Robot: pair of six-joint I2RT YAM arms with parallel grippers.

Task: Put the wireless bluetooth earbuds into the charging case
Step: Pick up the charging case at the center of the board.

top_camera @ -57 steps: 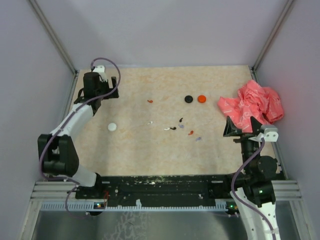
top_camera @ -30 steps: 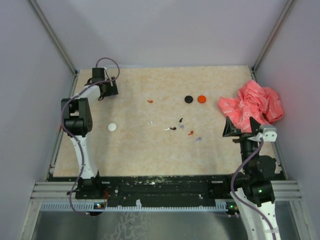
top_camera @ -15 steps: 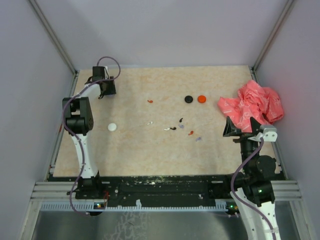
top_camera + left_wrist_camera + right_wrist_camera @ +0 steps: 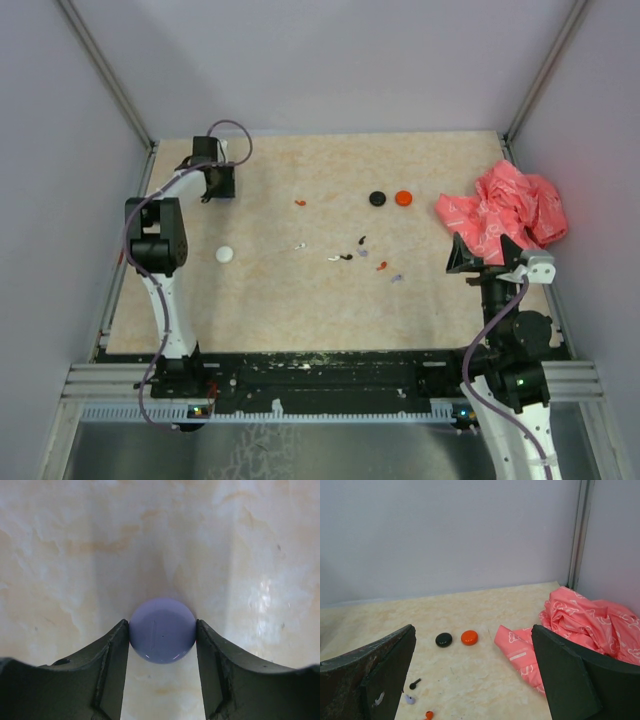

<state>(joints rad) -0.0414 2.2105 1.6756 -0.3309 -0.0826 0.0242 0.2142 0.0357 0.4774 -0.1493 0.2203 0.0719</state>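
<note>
Earbuds (image 4: 345, 257) are lying scattered mid-table, none cased yet. The lilac disc (image 4: 162, 630), probably a charging case, is sitting on the table at the far left corner. The left gripper (image 4: 218, 187) is pinching it, jaws touching both its sides.

Step looks like fetching the case. Next move is lifting it toward the buds without the slick round rim slipping.

Left arm is stretching along the left edge, elbow folded. Right gripper (image 4: 478, 255) is hovering near the right edge beside the pink bag (image 4: 505, 210), jaws wide, holding nothing.

table (image 4: 300, 300) | earbuds (image 4: 346, 257) (centre) | black disc (image 4: 377, 198) | orange disc (image 4: 403, 198) | white disc (image 4: 224, 254) | lilac disc (image 4: 162, 630) | pink bag (image 4: 505, 210)
</note>
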